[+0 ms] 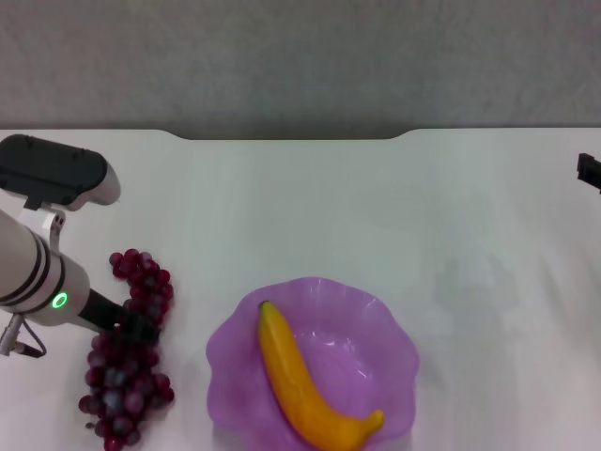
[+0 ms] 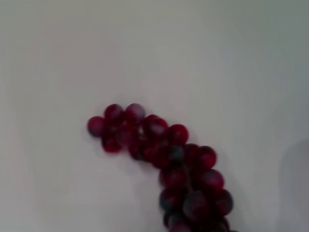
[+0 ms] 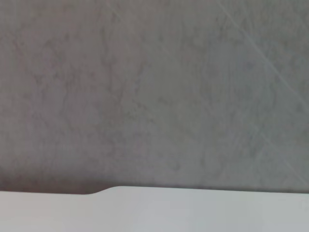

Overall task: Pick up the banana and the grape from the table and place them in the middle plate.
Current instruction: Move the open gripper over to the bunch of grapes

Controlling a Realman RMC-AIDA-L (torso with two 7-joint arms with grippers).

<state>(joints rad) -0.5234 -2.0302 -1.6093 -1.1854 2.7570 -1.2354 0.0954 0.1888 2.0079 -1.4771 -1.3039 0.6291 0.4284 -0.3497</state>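
The banana [image 1: 305, 381] lies inside the middle plate [image 1: 399, 324], a translucent purple bowl with a wavy rim at the front centre of the table [image 1: 376, 207]. The grape [image 1: 122, 385] bunch lies on the table to the left of the plate, apart from it. My left gripper [image 1: 139, 325] sits at the middle of the bunch, reaching in from the left. The left wrist view shows the grape [image 2: 169, 154] on the white tabletop close below. Of my right arm only a small dark part [image 1: 590, 171] shows at the far right edge.
The table's far edge has a shallow notch [image 1: 291, 136], with a grey floor beyond it. The right wrist view shows that edge [image 3: 145, 191] and the floor. White tabletop stretches to the right of the plate and behind it.
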